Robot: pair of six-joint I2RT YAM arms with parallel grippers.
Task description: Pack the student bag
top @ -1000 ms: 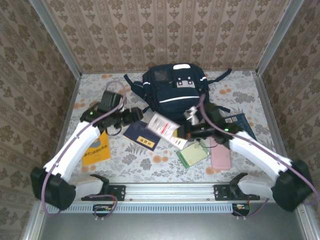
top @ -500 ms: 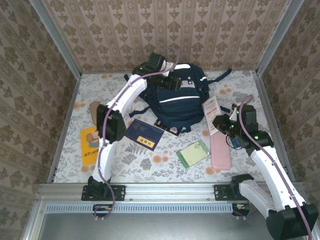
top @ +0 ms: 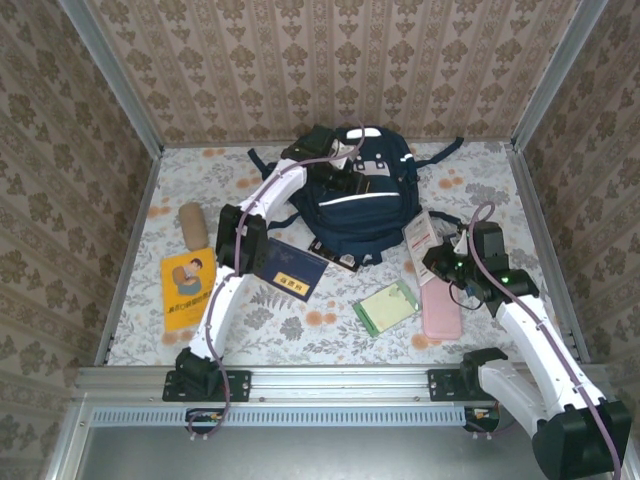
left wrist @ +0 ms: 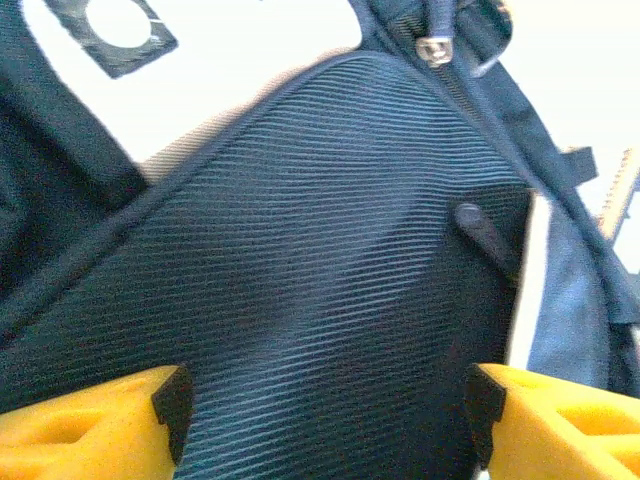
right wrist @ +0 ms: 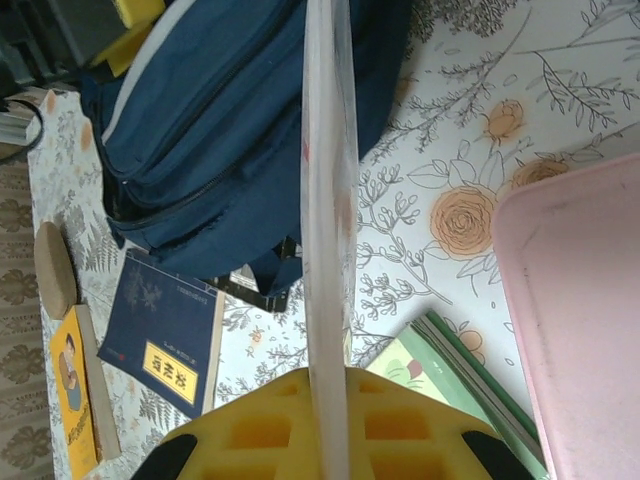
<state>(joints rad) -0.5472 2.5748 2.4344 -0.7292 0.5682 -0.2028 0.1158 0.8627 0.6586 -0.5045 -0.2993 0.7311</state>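
Note:
The student bag [top: 365, 205], navy with white stripes, lies at the back middle of the table. My left gripper [top: 345, 177] rests on its upper part. In the left wrist view its yellow fingers [left wrist: 172, 400] stand wide apart, open, with the bag's ribbed navy fabric [left wrist: 320, 220] between them. My right gripper [top: 443, 262] is to the right of the bag, shut on a thin white booklet with red print [top: 421, 232]. The right wrist view shows that booklet [right wrist: 328, 200] edge-on, beside the bag [right wrist: 240, 120].
On the flowered cloth lie a navy book [top: 288, 270], a yellow book [top: 189, 290], a brown oval object [top: 192, 224], a green notebook [top: 385, 307] and a pink case [top: 440, 312]. Metal posts and patterned walls close in the back and sides.
My left arm swung from the table's left down onto the bag's top. My right gripper carried the white booklet from the middle of the table to the bag's right side.

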